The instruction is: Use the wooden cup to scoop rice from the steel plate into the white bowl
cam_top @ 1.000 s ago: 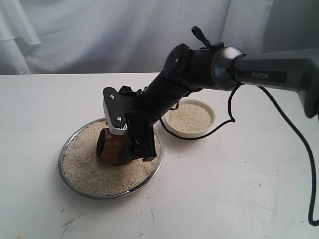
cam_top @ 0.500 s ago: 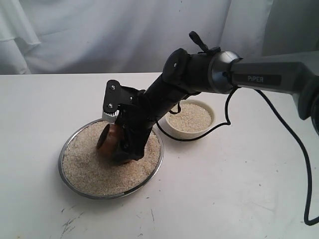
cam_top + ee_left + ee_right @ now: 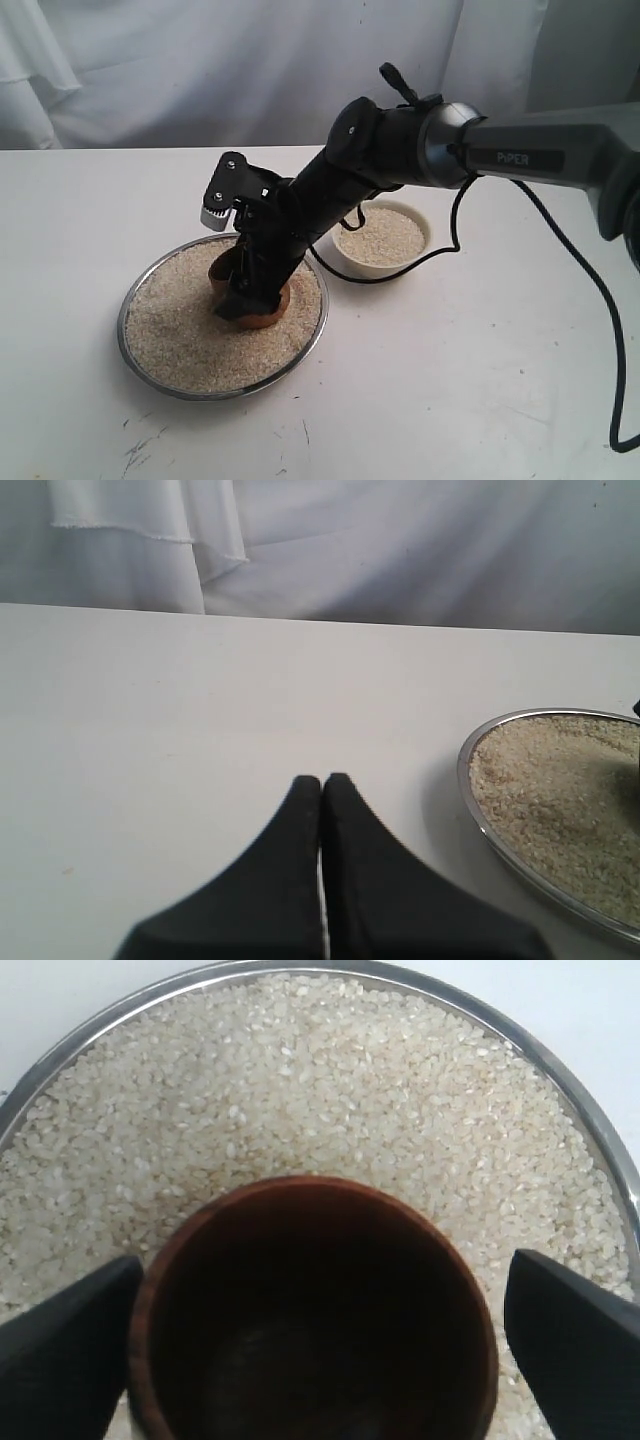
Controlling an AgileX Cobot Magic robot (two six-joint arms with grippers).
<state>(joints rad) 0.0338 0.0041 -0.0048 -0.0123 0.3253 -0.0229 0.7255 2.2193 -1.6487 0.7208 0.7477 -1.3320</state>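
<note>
- Rice [image 3: 320, 1080] lies in a loose, off-white layer across the steel plate [image 3: 121, 325], reaching almost to its thin rim. More of it sits in the white bowl [image 3: 375, 271].
- We see the plate on the pale surface [image 3: 450, 380], left of the middle in the exterior view. The bowl stands just beside its far right edge, and we cannot tell whether the two touch.
- The wooden cup [image 3: 310, 1310] stands in the rice on the side of the plate nearer the bowl. Its dark mouth faces up toward the right wrist camera and its base is sunk among the grains.
- The right fingers [image 3: 70, 1350] are spread wide, one on each side of the cup. As far as we can see they lie against its walls and hold it.
- The right arm [image 3: 400, 150] slants down to the plate from the right of the exterior view.
- The left fingers [image 3: 290, 870] are pressed together, tip against tip, over bare surface near the plate's rim.
- A white cloth [image 3: 200, 70] hangs behind the surface.
</note>
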